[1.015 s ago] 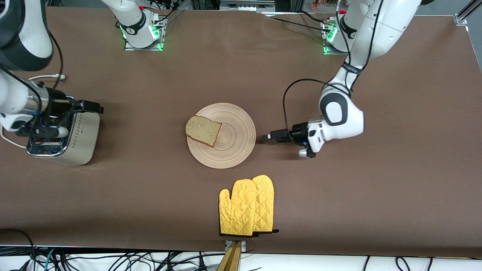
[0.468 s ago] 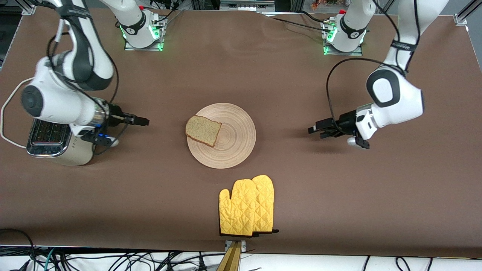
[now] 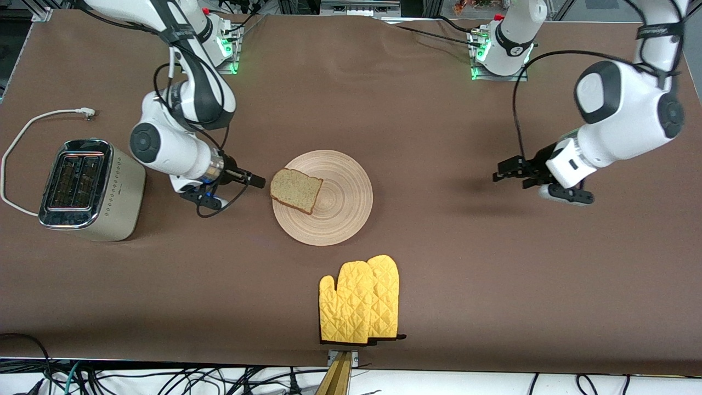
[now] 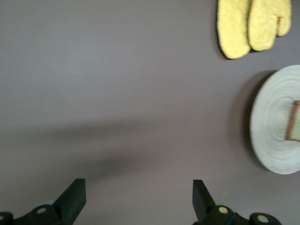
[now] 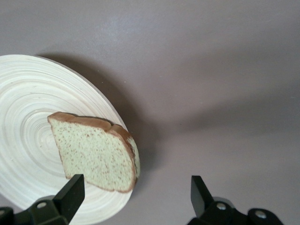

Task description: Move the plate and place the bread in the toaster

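Observation:
The wooden plate [image 3: 329, 198] lies at the table's middle, with the bread slice [image 3: 295, 190] on its edge toward the right arm's end, overhanging slightly. The toaster [image 3: 88, 189] stands at the right arm's end of the table. My right gripper [image 3: 258, 179] is open and empty, just beside the bread's crust; its wrist view shows the bread [image 5: 96, 150] and plate [image 5: 28, 112] close before the jaws [image 5: 136, 194]. My left gripper [image 3: 502, 174] is open and empty, over bare table toward the left arm's end, well apart from the plate [image 4: 274, 122].
A pair of yellow oven mitts [image 3: 359, 300] lies nearer the front camera than the plate, also in the left wrist view [image 4: 251, 26]. The toaster's white cord [image 3: 33, 118] loops on the table beside it.
My right gripper swung from over the toaster to just beside the bread. My left gripper drew back from the plate's edge toward the left arm's end and rose.

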Robot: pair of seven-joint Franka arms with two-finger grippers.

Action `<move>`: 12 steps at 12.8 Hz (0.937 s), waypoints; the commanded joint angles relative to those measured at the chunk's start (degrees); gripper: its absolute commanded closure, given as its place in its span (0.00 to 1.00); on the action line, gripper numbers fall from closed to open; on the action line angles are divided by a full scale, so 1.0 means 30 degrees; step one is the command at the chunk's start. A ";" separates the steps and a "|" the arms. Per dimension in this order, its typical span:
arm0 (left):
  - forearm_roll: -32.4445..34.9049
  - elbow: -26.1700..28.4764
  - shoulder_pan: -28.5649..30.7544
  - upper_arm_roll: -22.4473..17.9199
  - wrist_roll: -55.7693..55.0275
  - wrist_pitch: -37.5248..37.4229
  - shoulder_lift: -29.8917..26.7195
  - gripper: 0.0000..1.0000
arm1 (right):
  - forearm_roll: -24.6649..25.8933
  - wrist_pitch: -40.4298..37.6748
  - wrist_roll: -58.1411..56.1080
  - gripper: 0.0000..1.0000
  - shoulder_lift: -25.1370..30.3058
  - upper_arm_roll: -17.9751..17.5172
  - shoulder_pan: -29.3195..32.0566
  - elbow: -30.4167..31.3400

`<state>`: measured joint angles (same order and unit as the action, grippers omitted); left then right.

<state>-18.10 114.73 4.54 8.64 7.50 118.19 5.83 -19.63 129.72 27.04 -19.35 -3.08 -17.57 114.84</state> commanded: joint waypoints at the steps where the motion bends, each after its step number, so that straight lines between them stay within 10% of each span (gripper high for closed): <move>1: 0.3648 -0.3223 0.0156 -0.0067 -0.2110 -0.3058 0.0196 0.00 | -0.0485 0.2456 0.0099 0.00 -0.0899 -0.0670 0.0057 0.0889; 12: 0.7443 -0.8036 0.0156 -0.0592 -0.3378 -0.7607 0.0285 0.00 | -0.1365 0.3787 0.0128 0.00 -0.1988 -0.1786 0.0057 0.1184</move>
<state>3.28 93.84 4.94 7.43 -1.90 97.57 5.76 -22.39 141.86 27.10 -27.26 -7.98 -17.58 116.96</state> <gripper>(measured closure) 0.000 0.000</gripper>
